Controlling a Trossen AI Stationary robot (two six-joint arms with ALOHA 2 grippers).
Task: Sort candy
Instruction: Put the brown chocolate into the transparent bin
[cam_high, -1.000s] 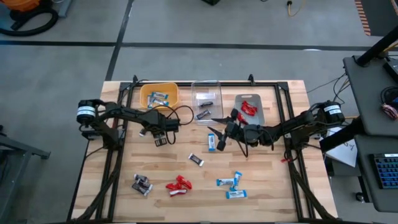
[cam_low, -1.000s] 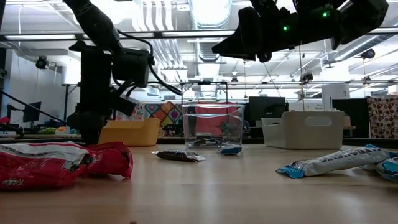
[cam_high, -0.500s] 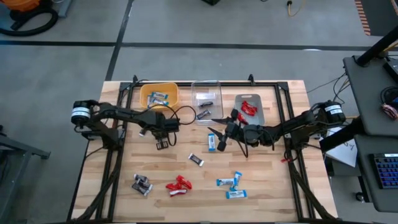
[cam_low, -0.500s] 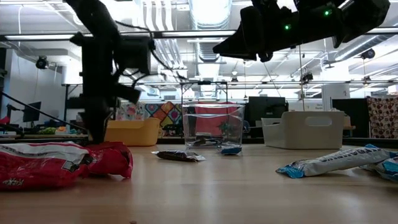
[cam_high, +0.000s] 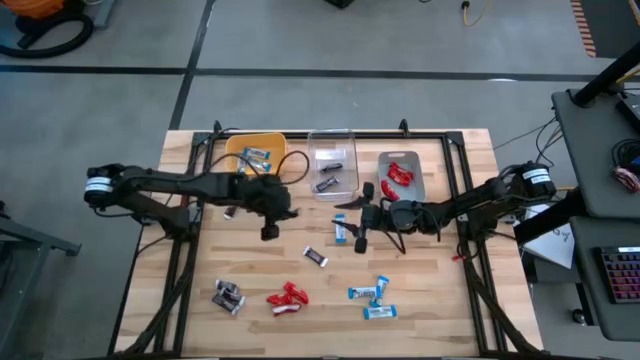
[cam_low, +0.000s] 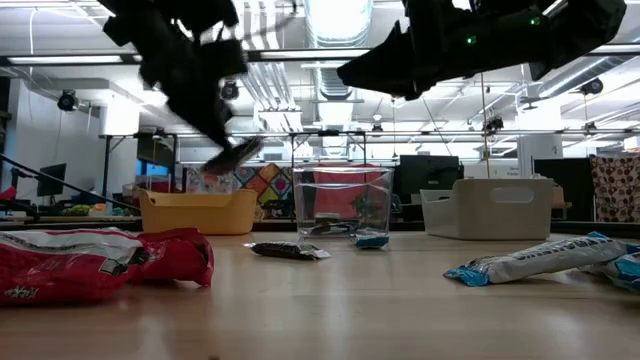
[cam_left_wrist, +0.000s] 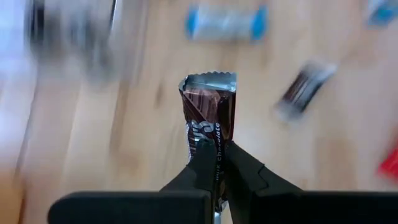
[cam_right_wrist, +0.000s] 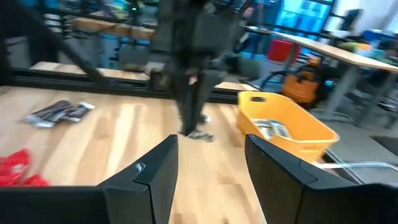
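My left gripper (cam_high: 268, 224) hangs over the table's middle, near the yellow bin (cam_high: 257, 153), shut on a dark brown candy (cam_left_wrist: 210, 115) with silvery ends. In the low view this candy (cam_low: 232, 155) is tilted, well above the table. My right gripper (cam_high: 352, 224) is open and hovers high (cam_low: 400, 65) over a blue-and-white candy (cam_high: 342, 231) lying flat. Loose on the table are a brown candy (cam_high: 316, 257), more brown ones (cam_high: 229, 296), red ones (cam_high: 287, 298) and blue-and-white ones (cam_high: 370, 300). My left gripper pinches the brown candy between its two fingers (cam_left_wrist: 200, 163), by one end (cam_left_wrist: 213, 149). The rest of the wrapper sticks out past the fingertips, crimped silvery end (cam_left_wrist: 208, 79) farthest out. The candy is lifted clear of the table and tilted.
Three bins stand in a row at the far side: the yellow one holding blue-and-white candy, a clear one (cam_high: 333, 165) holding brown candy, a grey one (cam_high: 402, 172) holding red candy. A black frame runs along the table's edges (cam_high: 200, 170). Bare wood lies between the candy groups.
My left gripper has risen from the table with the brown candy and tipped from pointing straight down to a slant, shifting slightly toward the table's right. The candy, low by the table before, now hangs tilted in the air.
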